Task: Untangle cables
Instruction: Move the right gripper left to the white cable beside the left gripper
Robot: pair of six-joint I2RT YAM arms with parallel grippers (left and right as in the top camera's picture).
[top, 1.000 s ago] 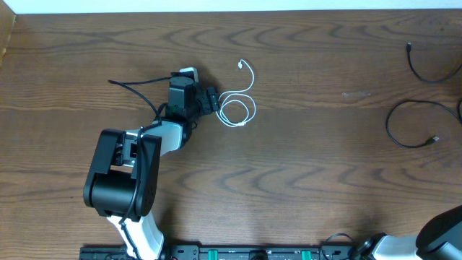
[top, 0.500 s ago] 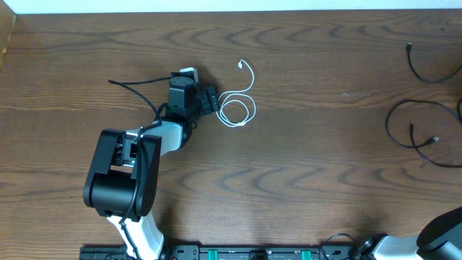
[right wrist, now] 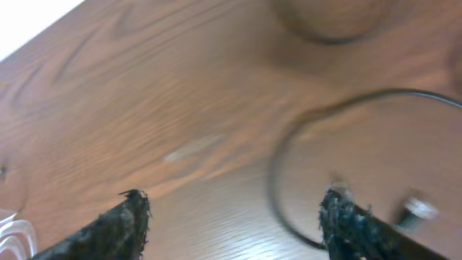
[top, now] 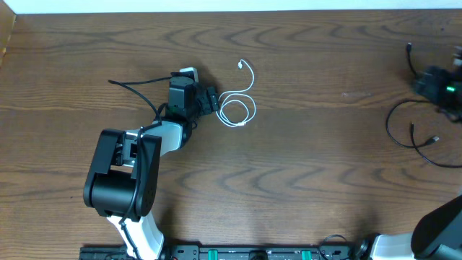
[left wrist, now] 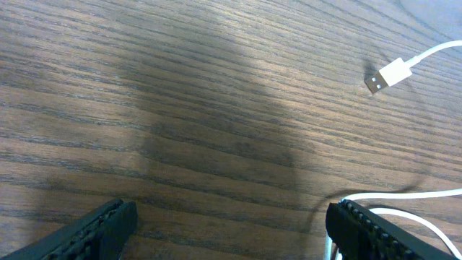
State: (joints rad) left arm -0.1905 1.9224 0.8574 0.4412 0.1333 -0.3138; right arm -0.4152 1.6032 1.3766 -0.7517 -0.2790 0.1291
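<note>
Cables of the task lie in two groups on the wooden table (top: 310, 180), well apart. We mark the white cable (top: 254, 108) left of centre in the overhead view: it is coiled in small loops, and a tail runs up from them to its USB plug (top: 240, 65), which rests on the wood. The black cables (top: 388, 124) sit at the far right edge. One forms a wide open curve, a short piece with a small plug end lies within that curve, and the upper black cable (top: 411, 61) bends toward the edge of the frame. We see the left gripper (top: 211, 100) just beside the white loops, on their left, its jaws spread wide and holding nothing. From the left wrist, the left gripper (left wrist: 231, 213) shows bare wood between its fingers (left wrist: 101, 227). There the white cable (left wrist: 411, 196) passes just beside the finger at right, and we cannot tell whether it touches. The USB plug (left wrist: 386, 74) lies beyond, apart from both fingers. The right gripper (top: 437, 85) appears blurred over the black cables. From the right wrist, the right gripper (right wrist: 234, 206) has its jaws well apart with nothing gripped, and a black cable (right wrist: 276, 167) curves on the table below it, out of focus
</note>
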